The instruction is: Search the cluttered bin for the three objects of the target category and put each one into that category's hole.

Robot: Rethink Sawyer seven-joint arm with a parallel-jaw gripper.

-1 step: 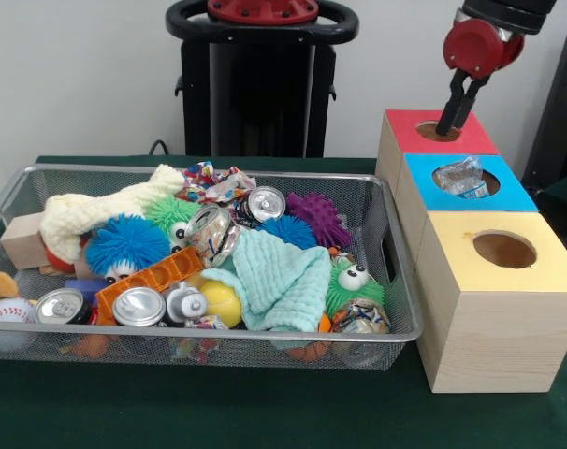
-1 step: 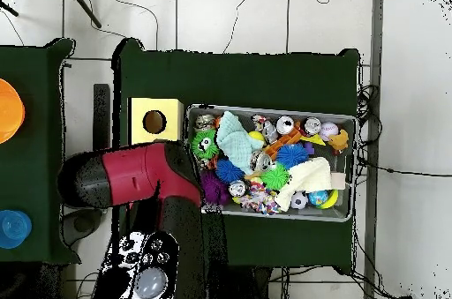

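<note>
Front view: gripper (image 1: 449,124) dips into the red box's hole (image 1: 438,132).
Its fingers sit close together, holding nothing I can see; wire bin (image 1: 396,281) stays full of toys.

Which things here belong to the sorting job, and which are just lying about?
Part of the job:
- wire bin of mixed clutter
- red box, blue box and yellow box, each with a hole on top
- pincer, at the red box's hole

Lying about:
- orange disc on the side table
- small blue object on the same table
</note>
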